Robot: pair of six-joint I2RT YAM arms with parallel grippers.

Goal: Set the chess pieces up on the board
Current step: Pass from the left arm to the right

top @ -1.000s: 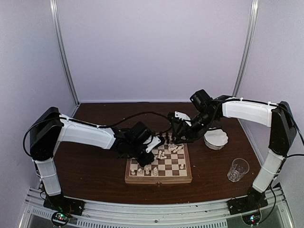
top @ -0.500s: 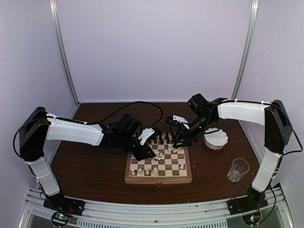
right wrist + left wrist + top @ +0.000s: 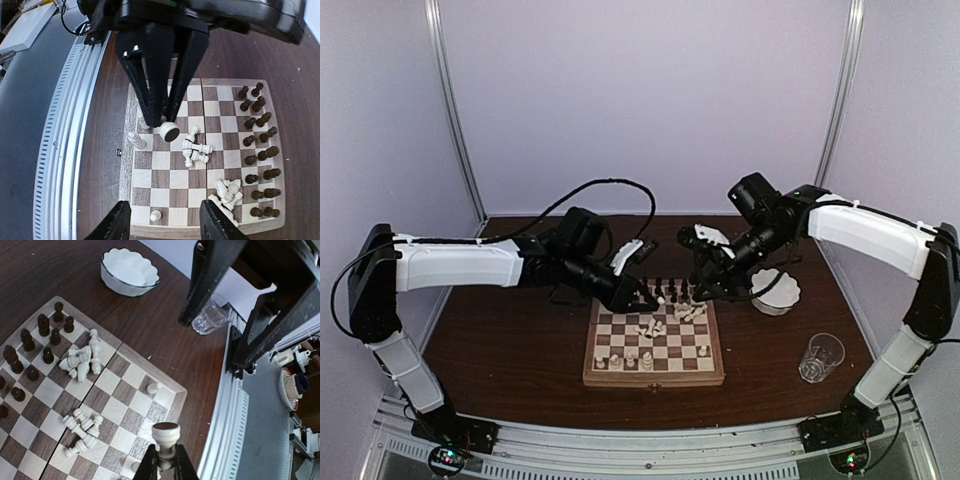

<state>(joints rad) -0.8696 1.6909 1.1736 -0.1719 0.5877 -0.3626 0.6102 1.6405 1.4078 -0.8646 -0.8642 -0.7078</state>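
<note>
The board (image 3: pixel 655 380) lies mid-table, with dark chess pieces (image 3: pixel 665 290) standing along its far rows and cream-white ones (image 3: pixel 660 325) lying in small heaps. My left gripper (image 3: pixel 165 447) is shut on a cream-white piece (image 3: pixel 166 436), held above the board (image 3: pixel 182 399). The right wrist view shows that piece (image 3: pixel 169 131) base-first over the white side. My right gripper (image 3: pixel 166 222) hangs open and empty over the board's edge (image 3: pixel 170 231). In the top view the left gripper (image 3: pixel 645 295) and right gripper (image 3: pixel 705 290) hover near the far rows.
A white scalloped bowl (image 3: pixel 775 291) sits right of the board, and a clear glass (image 3: pixel 821 357) stands nearer the front right. A few white pieces (image 3: pixel 647 360) stand on the near row. The two grippers are close together over the board.
The left arm has lifted the white piece higher above the board. The right gripper has shifted slightly right and stayed open.
</note>
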